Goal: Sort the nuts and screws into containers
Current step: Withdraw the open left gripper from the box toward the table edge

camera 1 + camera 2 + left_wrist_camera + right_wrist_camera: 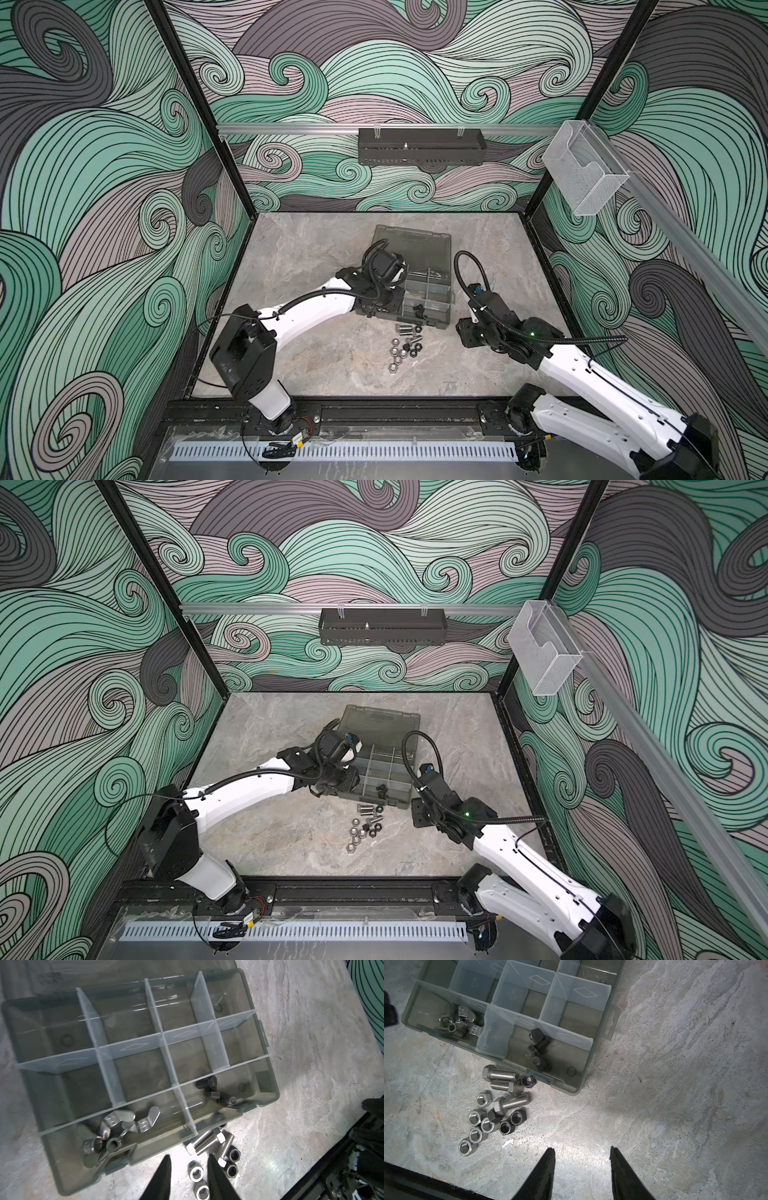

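Screws point(503, 1075) and nuts point(475, 1116) lie heaped on the bench point(675, 1084) just beside the organizer case point(612, 1016), we judge for short carries; left jaws and right jaws hang spread, empty.

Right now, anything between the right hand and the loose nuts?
Nothing visible. The right hand is open above bare table, and the nuts lie uncovered on it beside the silver screws, just outside the organizer case front wall.
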`<state>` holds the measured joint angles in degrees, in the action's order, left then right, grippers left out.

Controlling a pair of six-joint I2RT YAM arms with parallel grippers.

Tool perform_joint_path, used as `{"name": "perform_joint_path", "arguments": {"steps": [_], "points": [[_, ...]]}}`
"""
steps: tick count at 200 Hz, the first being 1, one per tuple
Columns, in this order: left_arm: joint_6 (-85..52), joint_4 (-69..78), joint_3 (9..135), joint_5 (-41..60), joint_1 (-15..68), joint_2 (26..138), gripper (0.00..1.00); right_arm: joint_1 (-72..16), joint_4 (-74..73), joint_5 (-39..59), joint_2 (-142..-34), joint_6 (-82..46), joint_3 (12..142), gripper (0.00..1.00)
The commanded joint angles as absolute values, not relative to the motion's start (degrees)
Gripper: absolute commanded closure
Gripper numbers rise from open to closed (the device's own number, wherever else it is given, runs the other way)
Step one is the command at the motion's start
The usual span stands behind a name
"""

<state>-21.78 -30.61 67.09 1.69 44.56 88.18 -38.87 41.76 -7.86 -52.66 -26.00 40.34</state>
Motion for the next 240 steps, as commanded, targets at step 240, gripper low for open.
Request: {"name": "perform_joint_path", "arguments": {"steps": [240], "points": [[-33.6, -30.8, 40.1, -5.6, 39.3, 58.6, 0.66, -47.2, 35.4, -5.8, -64.0, -31.3, 41.0, 0.57]]}}
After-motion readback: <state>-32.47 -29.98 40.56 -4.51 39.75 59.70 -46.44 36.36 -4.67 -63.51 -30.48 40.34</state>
